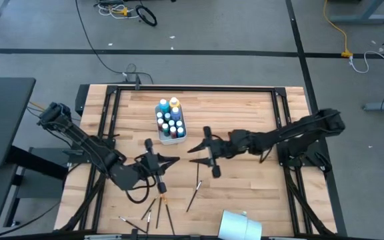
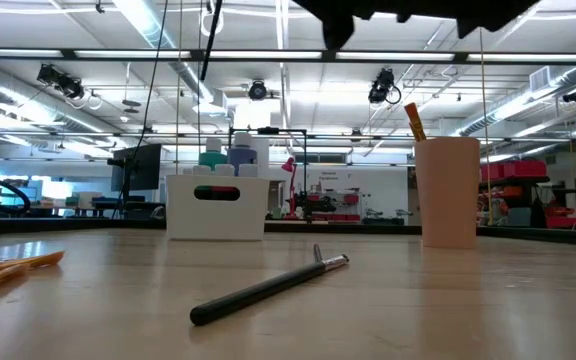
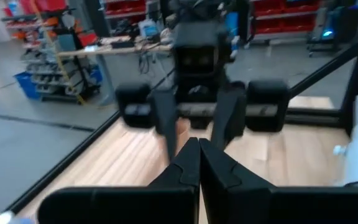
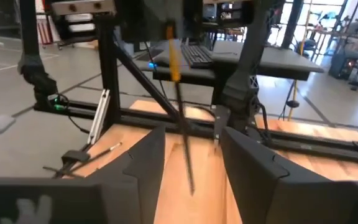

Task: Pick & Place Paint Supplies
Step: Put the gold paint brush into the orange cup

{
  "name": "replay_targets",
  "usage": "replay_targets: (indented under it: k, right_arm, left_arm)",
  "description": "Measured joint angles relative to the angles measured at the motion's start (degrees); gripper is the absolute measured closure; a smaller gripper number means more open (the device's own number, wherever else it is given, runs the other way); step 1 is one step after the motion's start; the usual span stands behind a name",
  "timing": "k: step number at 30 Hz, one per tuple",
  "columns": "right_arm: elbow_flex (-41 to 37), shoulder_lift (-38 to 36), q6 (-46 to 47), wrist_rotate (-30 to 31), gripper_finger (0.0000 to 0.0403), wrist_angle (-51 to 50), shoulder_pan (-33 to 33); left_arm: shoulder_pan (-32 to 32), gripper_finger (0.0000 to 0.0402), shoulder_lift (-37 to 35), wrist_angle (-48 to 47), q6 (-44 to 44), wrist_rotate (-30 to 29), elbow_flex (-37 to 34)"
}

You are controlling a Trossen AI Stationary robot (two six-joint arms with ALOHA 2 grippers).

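My right pincer (image 4: 191, 162) fingers parted, gripping nothing; orange-bristled brush (image 4: 180, 99) upright ahead, between them. Left pincer (image 3: 199, 163) fully closed, holding the brush.

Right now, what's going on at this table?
Both arms meet mid-table, tips facing each other. The left gripper is shut and the right gripper is open. A brush stands upright between them; the left gripper holds it. The bottles sit in the caddy, the cup has a brush in it, and loose brushes lie on the table.
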Motion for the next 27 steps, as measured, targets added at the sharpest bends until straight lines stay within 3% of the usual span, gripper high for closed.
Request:
replay_targets:
  k: [8,18,22,27]
  right_arm:
    - [6.21,7.09,-0.08,-3.7,0.023,0.06,-0.04]
    - [6.54,7.24,-0.24,-1.75,0.0235,2.82,-0.04]
    - [6.54,7.24,-0.18,-1.75,0.027,2.79,-0.11]
    - [6.54,7.24,-0.13,-1.73,0.0366,2.73,-0.11]
  left_arm:
    - [2.06,0.0401,0.0,1.39,1.05,2.48,0.0]
    - [4.81,0.0401,0.02,1.41,1.11,4.88,0.0]
    - [5.8,0.0401,0.02,1.41,1.11,6.3,0.0]
    - [6.32,0.0399,0.02,1.39,1.11,8.02,0.0]
